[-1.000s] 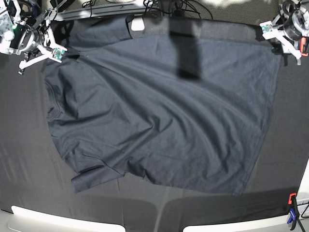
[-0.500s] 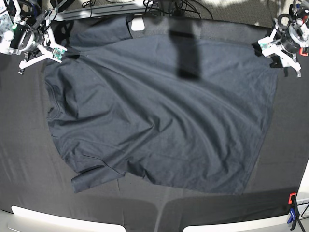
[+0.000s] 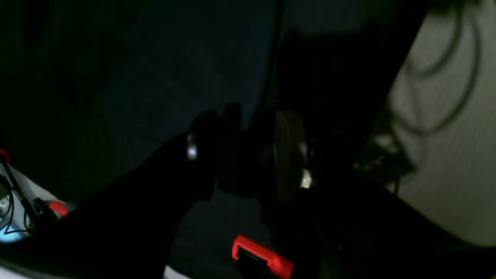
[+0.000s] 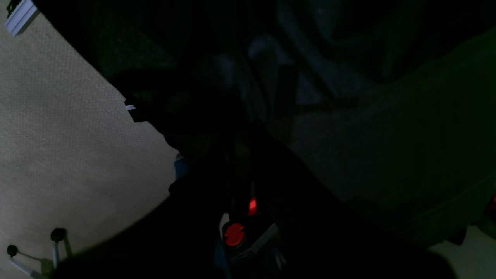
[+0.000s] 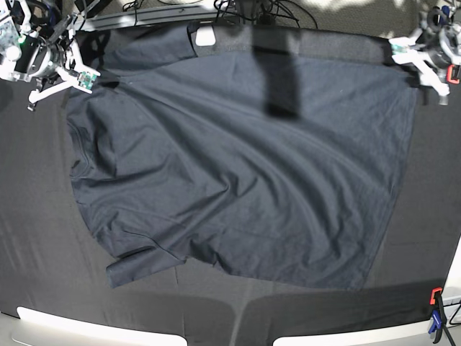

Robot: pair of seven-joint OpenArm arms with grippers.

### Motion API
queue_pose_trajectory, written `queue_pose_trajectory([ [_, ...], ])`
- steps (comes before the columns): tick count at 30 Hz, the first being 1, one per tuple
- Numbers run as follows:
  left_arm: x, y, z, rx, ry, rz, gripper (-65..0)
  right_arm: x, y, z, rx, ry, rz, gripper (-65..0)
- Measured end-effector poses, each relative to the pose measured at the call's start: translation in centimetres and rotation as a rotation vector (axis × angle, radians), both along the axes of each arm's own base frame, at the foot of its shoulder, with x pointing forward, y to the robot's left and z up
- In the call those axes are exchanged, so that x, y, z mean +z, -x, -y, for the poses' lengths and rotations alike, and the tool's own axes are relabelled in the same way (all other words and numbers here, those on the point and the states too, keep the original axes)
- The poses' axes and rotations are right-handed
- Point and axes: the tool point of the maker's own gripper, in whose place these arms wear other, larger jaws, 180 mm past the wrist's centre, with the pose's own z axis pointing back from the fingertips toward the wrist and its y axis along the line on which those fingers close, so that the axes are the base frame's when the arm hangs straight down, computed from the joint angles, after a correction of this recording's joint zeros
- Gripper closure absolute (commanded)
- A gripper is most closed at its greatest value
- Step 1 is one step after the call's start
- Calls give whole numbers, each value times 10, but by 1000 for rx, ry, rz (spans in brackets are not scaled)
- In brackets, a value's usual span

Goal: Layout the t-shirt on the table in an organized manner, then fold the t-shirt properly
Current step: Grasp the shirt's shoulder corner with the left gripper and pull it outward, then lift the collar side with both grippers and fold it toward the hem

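Shirt lies spread on the table; right gripper pinches its far left corner, left gripper hovers by the opposite corner. Left wrist view — fingers apart. Right wrist view — too dark.

The right wrist view is too dark for me to read. On the base view the left end effector is partly cut off by the frame's right edge, and the right end effector sits too small to make out its fingertips.
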Motion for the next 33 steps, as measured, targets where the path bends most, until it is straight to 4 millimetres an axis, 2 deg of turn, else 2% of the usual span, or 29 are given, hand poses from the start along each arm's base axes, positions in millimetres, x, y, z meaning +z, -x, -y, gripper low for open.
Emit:
queue_pose_trajectory([
  [3,0,-5,-5,9,-19,7,-219,0,0,0,0,0,0,0],
  [8,-1,-28,-14,69,-20,73,-218,0,1,1,-3,8,-5,0],
  [14,-7,-28,-15,99,-9,72,-208,0,1,2,-3,12,-7,0],
  [15,-7,-28,-15,99,-9,71,-171,0,1,2,-3,12,-7,0],
  [18,-8,-26,-15,98,-10,59,0,0,1,2,-3,12,-6,0],
  [26,-15,0,-16,89,-21,8,0,0,1,2,-3,12,-7,0],
  [29,-10,9,-16,94,-58,-12,0,0,1,2,-3,12,-7,0],
  [31,-3,13,-10,112,-32,-29,0,0,1,2,-3,13,-7,0],
  [33,9,2,0,130,16,3,0,0,1,2,-3,12,-6,0],
])
